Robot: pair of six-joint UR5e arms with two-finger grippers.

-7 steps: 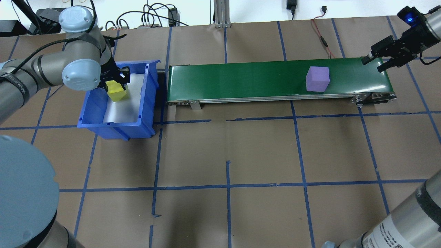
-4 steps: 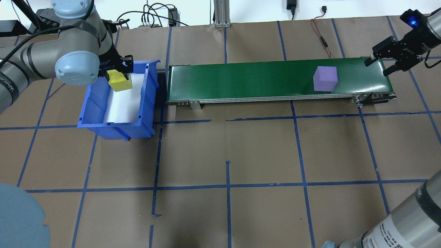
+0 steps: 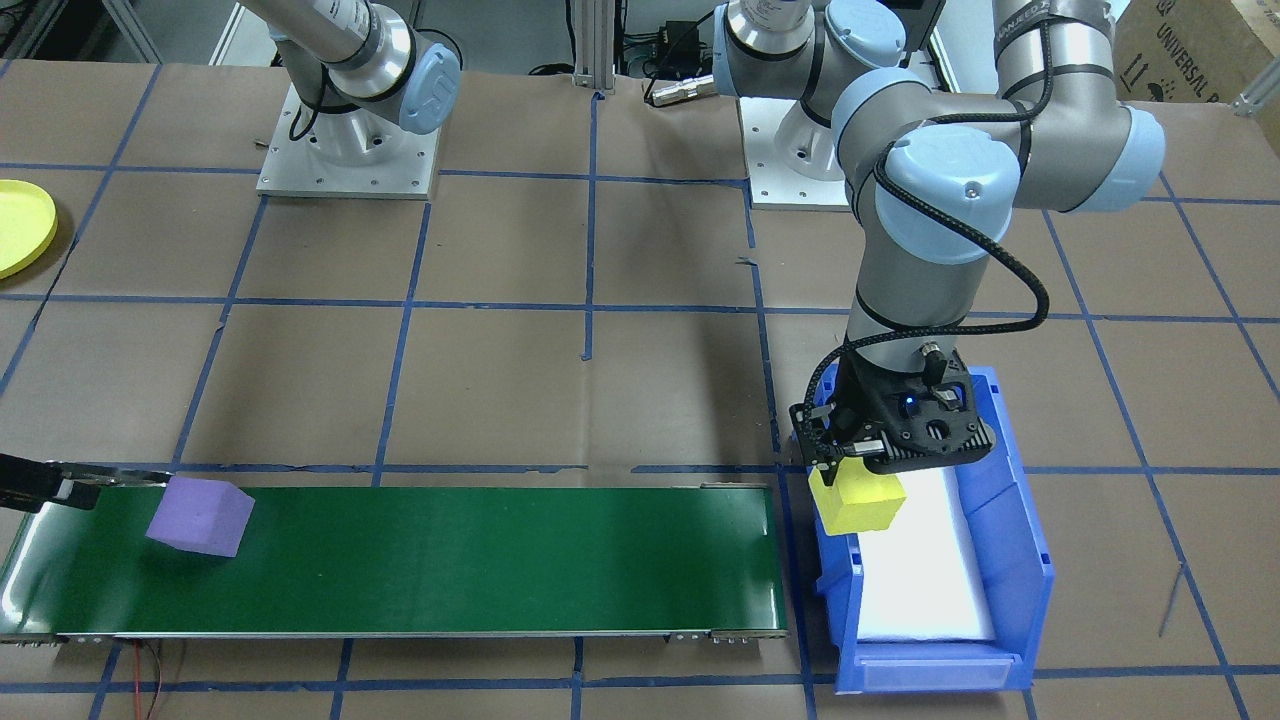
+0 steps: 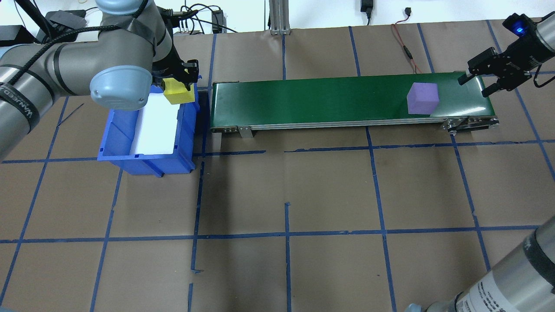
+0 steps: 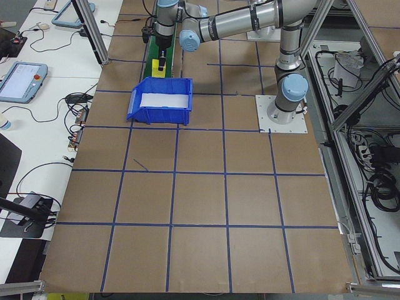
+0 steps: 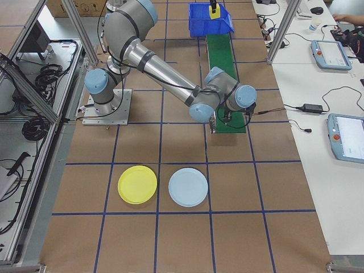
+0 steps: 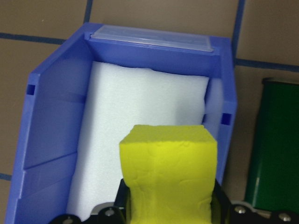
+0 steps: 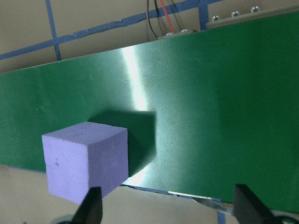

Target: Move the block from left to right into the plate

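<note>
**A:** Yellow block (image 4: 178,92) — where is it?

**B:** Clenched in the left tool (image 4: 178,85), hanging over the blue bin's (image 4: 113,130) wall on the conveyor side, clear of the white foam liner (image 4: 156,125). My read of the step: carry it over that wall and set it down on the near end of the green conveyor belt (image 4: 303,99).

**A:** How to do it well?

**B:** Keep it high enough to clear the bin's rim, lower it flat onto the belt, and only then let go.

**A:** And the other side?

**B:** A purple block (image 4: 422,98) sits near the belt's far end, just beside the right tool (image 4: 479,81), whose jaws stand spread and empty — that block needs lifting off soon.

**A:** The plate?

**B:** The yellow plate (image 6: 137,184) lies on the counter (image 4: 329,195) well apart from the belt, beside a pale blue plate (image 6: 188,187) — easy to mistake. A red wire (image 4: 404,50) runs near the belt's far end.
</note>
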